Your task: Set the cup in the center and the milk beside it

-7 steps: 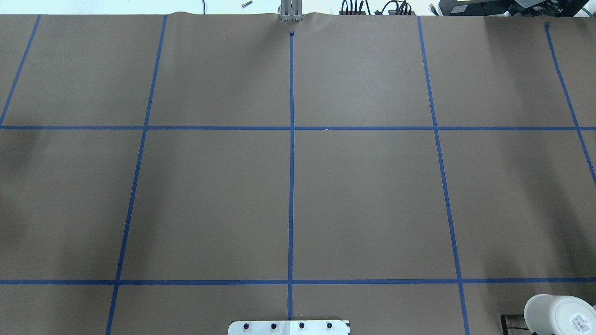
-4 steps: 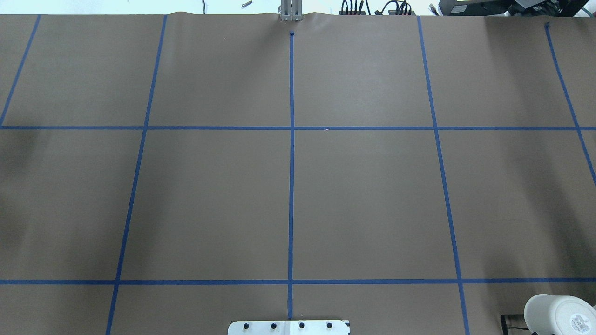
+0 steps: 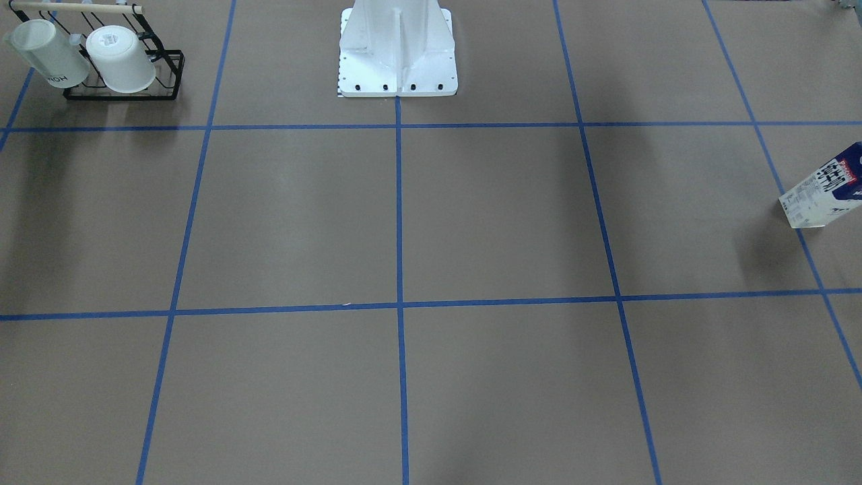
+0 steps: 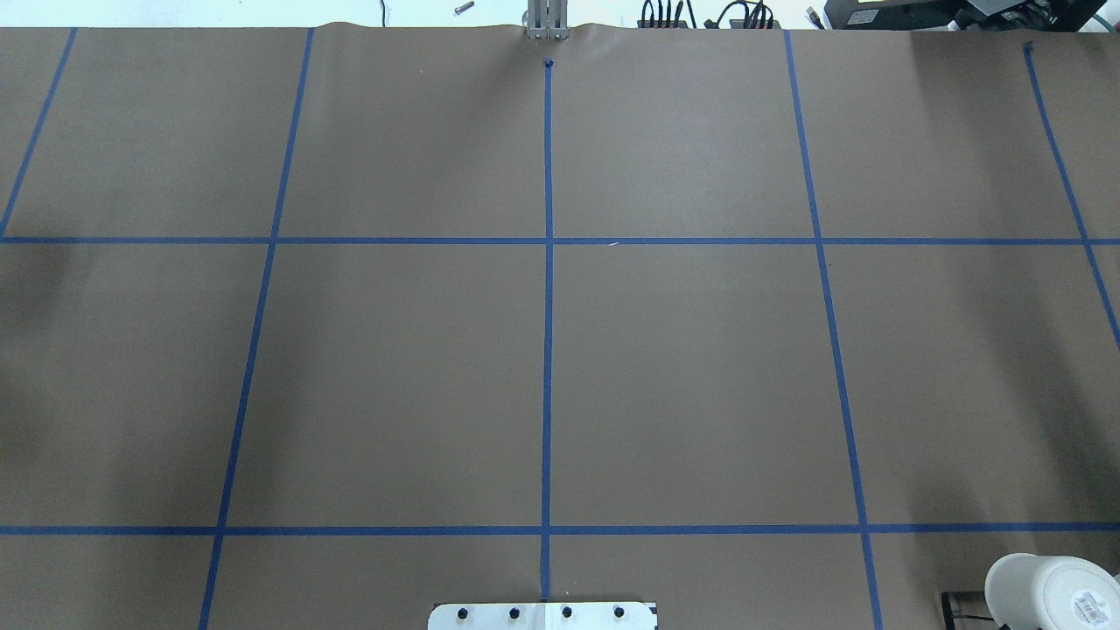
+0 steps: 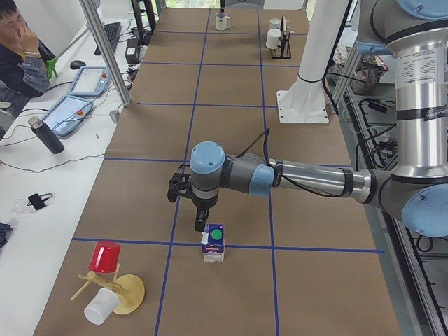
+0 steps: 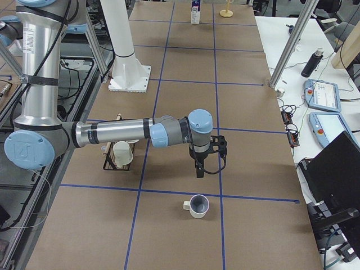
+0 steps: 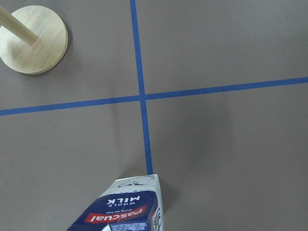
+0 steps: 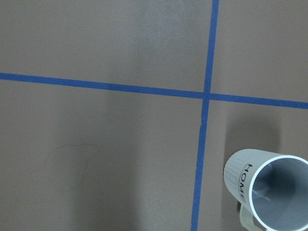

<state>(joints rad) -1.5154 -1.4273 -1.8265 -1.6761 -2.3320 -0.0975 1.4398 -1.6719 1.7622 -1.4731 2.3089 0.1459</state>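
Note:
The milk [image 5: 213, 243] stands upright on a blue tape line at the table's left end, green cap on top. It also shows at the front-facing view's right edge [image 3: 825, 188] and in the left wrist view [image 7: 127, 207]. My left gripper [image 5: 199, 224] hangs just above and beside the milk; I cannot tell if it is open or shut. The cup [image 6: 198, 206] stands upright at the table's right end and shows in the right wrist view [image 8: 269, 192]. My right gripper [image 6: 198, 170] hangs a little above and behind the cup; I cannot tell if it is open or shut. The center [image 4: 548, 241] is bare.
A black rack with white mugs [image 3: 121, 67] stands near the robot base [image 3: 397, 54], on its right. A wooden stand [image 5: 126, 294] with a red cup [image 5: 105, 255] is beyond the milk. An operator [image 5: 17, 42] sits at a side desk.

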